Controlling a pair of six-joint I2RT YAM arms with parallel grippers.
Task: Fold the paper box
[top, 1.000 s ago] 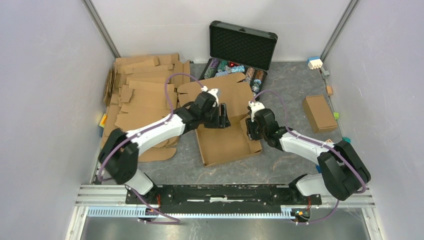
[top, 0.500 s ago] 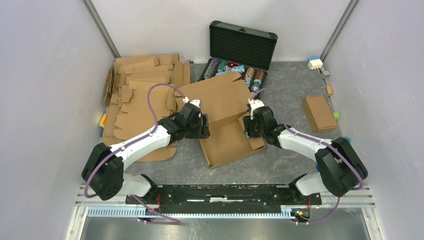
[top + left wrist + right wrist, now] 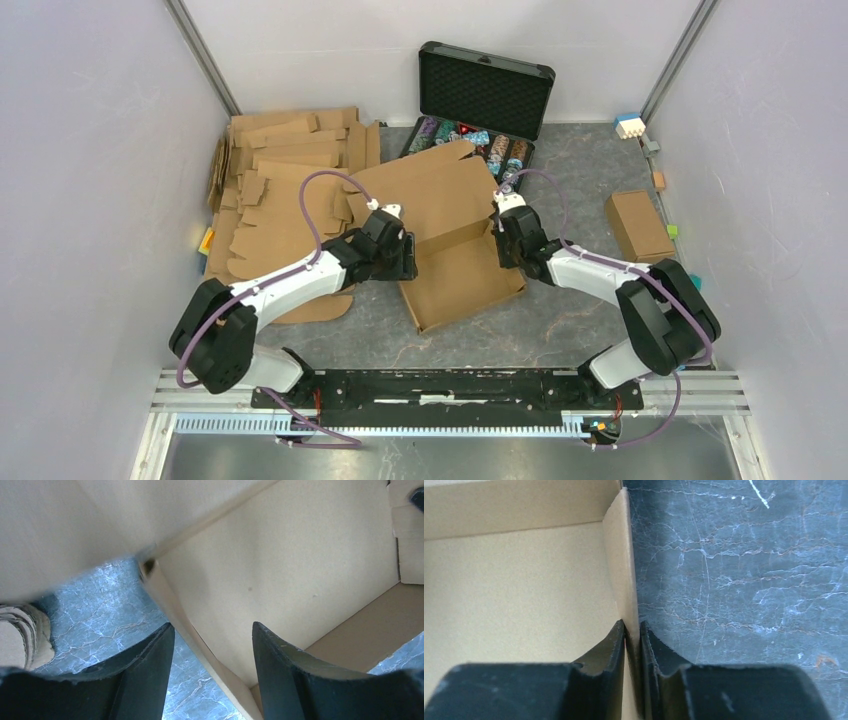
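top external view: table (image 3: 570, 320) is dark grey, stone-look w/ pale veins. it's boxed in by plain pale walls (image 3: 90, 200) on the left, far and right sides, w/ slanted metal posts (image 3: 205, 60) at the far corners. an aluminium rail (image 3: 450, 385) runs along the near edge w/ both arm bases on it.

paper box (image 3: 470, 285) sits mid-table, slightly turned, as a shallow open tray w/ low walls up. its big lid flap lies back toward the far side, reaching the black case (image 3: 487, 90). the case is open at far centre, foam-lined lid upright, colourful round pieces inside. far left: a messy pile of flat cardboard sheets (image 3: 285, 170). on the right, well apart from the tray, is a small brown box (image 3: 638, 227), closed. a white-and-blue block (image 3: 629, 125) sits in the far right corner, w/ a few tiny coloured bits along the right wall.

left gripper (image 3: 408, 257) is at the tray's left wall. left wrist view: fingers (image 3: 150, 670) are spread, straddling that wall, one over bare table, the other over the tray floor; no contact seen. right gripper (image 3: 505, 255) is at the tray's right wall, near its far end. right wrist view: fingers (image 3: 609, 650) are pressed onto the wall from both sides, pinching the cardboard. the inner one is over the tray floor, the outer one over the table.
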